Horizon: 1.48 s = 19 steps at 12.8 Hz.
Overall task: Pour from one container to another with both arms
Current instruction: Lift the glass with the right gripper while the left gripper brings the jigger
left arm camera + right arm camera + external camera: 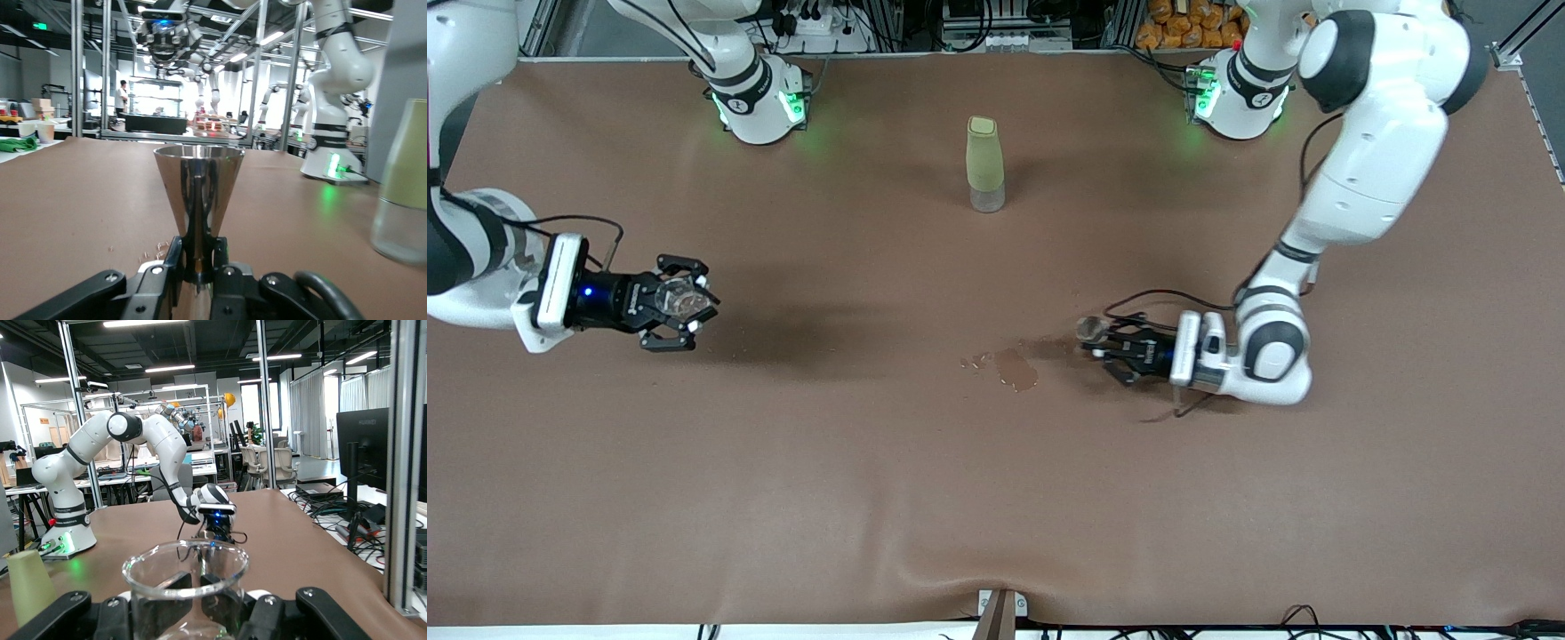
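Front view: right gripper (679, 303) jaws hold a clear glass (677, 299) above the bench (871, 498). Left gripper (1104, 342) low beside a spill (1016, 366).

Left wrist: jaws clamp a metal cup (197, 193); green bottle (403, 181) near.

Right wrist: glass (185, 581) between jaws.

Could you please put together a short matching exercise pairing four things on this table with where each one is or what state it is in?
Things:
1. metal cone cup
2. clear glass beaker
3. green-sleeved bottle
4. spilled puddle

Places or states:
A. standing upright alone, nearest the robots' bases
B. held in the right gripper
C. lying wet on the brown table
D. held in the left gripper

Pairs: 1-D, 2-B, 3-A, 4-C
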{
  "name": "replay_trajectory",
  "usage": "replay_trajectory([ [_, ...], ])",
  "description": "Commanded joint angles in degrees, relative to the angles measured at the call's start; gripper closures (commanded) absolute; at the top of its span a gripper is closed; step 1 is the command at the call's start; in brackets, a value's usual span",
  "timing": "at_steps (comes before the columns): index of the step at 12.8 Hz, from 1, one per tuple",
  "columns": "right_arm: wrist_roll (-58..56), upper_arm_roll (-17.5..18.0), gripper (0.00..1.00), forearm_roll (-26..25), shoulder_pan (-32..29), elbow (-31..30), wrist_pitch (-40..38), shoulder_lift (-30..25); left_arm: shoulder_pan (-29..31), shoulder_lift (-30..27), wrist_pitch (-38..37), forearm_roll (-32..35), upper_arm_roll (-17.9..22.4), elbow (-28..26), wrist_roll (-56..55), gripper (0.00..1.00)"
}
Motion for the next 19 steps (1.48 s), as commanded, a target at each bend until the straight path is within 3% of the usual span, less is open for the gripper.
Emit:
replay_trajectory([
  [1,1.03,-0.62,1.00,0.70,3.27,-3.88,3.66,-3.60,-3.85,-0.39,1.83,-5.91,0.81,2.28,-1.11,1.00],
  [6,1.21,-0.53,1.00,8.95,11.52,-3.97,10.42,-3.08,-13.52,-0.30,9.03,-17.78,0.89,5.11,-3.57,1.00],
  [12,0.24,-0.53,1.00,20.55,21.10,-4.24,16.94,-1.15,-16.52,1.02,17.38,-18.76,1.07,11.17,-5.94,1.00],
  [19,-4.59,-0.44,1.00,33.13,28.67,-3.18,17.47,5.35,-18.02,1.37,20.83,-22.27,1.07,11.61,-5.42,1.00],
])
